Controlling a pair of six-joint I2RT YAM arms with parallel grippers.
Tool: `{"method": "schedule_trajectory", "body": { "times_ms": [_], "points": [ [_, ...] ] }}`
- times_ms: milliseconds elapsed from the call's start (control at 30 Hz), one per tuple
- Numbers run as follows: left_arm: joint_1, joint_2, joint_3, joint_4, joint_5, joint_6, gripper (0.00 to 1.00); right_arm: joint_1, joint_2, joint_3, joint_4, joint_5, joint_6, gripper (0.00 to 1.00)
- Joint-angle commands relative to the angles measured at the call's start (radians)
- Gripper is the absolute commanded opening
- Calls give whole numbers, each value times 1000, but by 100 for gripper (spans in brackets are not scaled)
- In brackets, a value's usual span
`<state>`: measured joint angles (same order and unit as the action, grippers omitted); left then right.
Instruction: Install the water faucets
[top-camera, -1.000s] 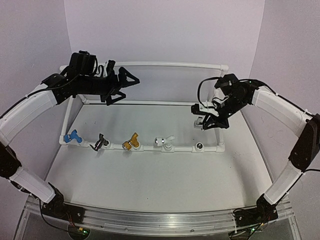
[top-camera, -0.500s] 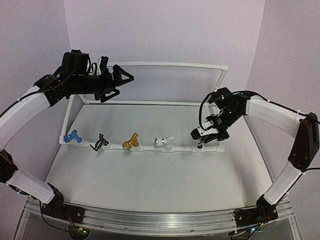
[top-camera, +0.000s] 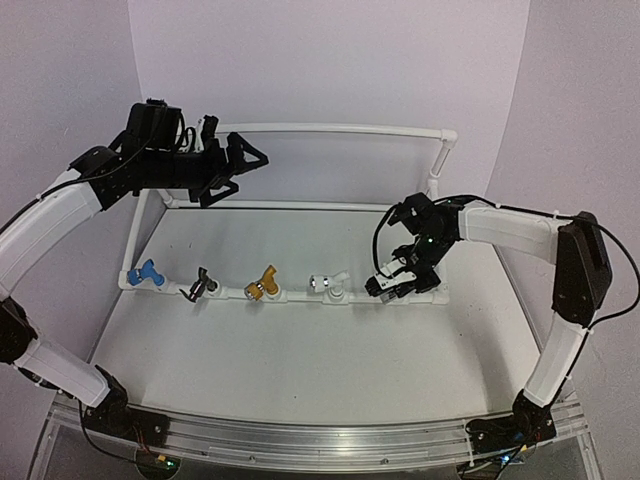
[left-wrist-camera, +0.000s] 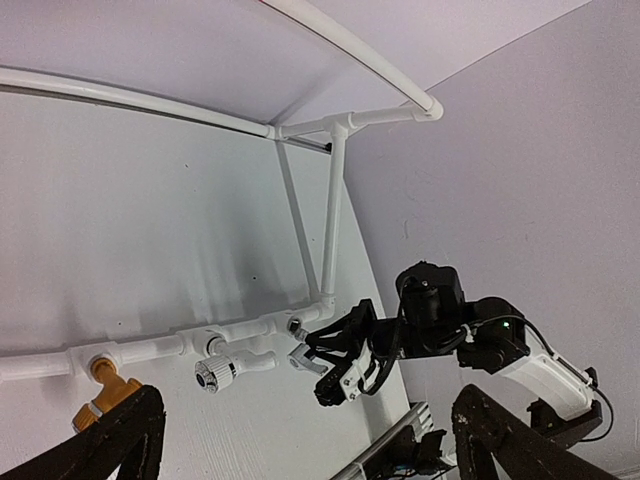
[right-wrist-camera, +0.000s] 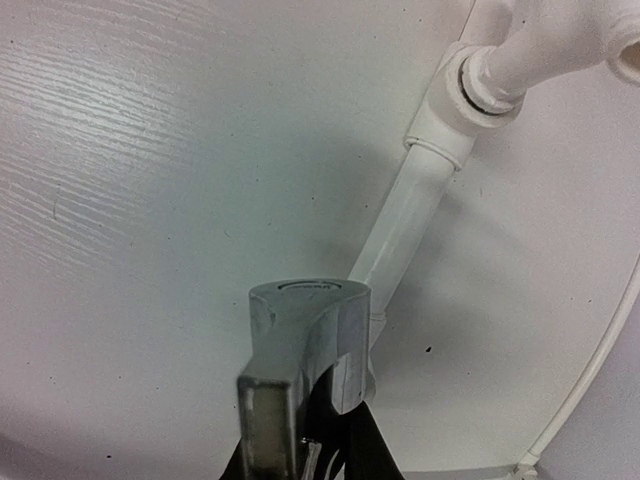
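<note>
Silver-grey faucet (right-wrist-camera: 300, 340) pinched in right end effector (top-camera: 390, 283) at front pipe (top-camera: 290, 296) end, left end effector (top-camera: 245, 168) spread, raised clear.

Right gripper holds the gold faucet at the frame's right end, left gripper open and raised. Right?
No: it holds the silver faucet, per the right wrist view; the gold faucet is already on the frame. Right gripper at the frame's right end, left gripper open and raised.

Open room over the table (top-camera: 300, 360) before the pipe frame (top-camera: 340, 128) — faucets (top-camera: 262, 285) along its front rail.
</note>
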<state>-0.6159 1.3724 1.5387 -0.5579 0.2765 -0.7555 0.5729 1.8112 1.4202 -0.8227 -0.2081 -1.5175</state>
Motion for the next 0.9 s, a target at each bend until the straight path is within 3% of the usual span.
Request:
{"method": "schedule_trajectory", "body": {
  "times_ms": [0,867],
  "points": [
    [1,-17,55,-7,1,19,100,-4,24,53,9,17,-14,0],
    [1,-30,27,18,-16,-1,100,-48,-16,-42,91,16,-56,0]
  ]
}}
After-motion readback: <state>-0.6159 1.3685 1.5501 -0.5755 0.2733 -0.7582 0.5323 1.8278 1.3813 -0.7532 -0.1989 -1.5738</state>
